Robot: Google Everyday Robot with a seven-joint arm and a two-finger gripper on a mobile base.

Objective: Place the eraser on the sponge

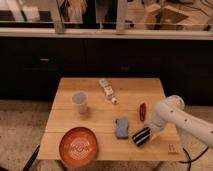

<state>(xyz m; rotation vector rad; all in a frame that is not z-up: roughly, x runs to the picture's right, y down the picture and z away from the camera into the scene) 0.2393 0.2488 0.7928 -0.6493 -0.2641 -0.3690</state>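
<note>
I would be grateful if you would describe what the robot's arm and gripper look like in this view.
The arm is off-white, built of smooth, rounded, tube-like sections with a bulbous joint. The gripper, at the front right of the table beside the blue sponge, is black with pale stripes across it. A thin dark cable seems to loop below the arm.

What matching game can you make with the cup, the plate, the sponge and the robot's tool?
Things:
1. cup
2. plate
3. sponge
4. tool

Matches:
A. blue, in the middle
B. orange, front left
C. white, standing behind the plate
D. dark, low down just right of the sponge

Pairs: 1-C, 2-B, 3-A, 4-D
</note>
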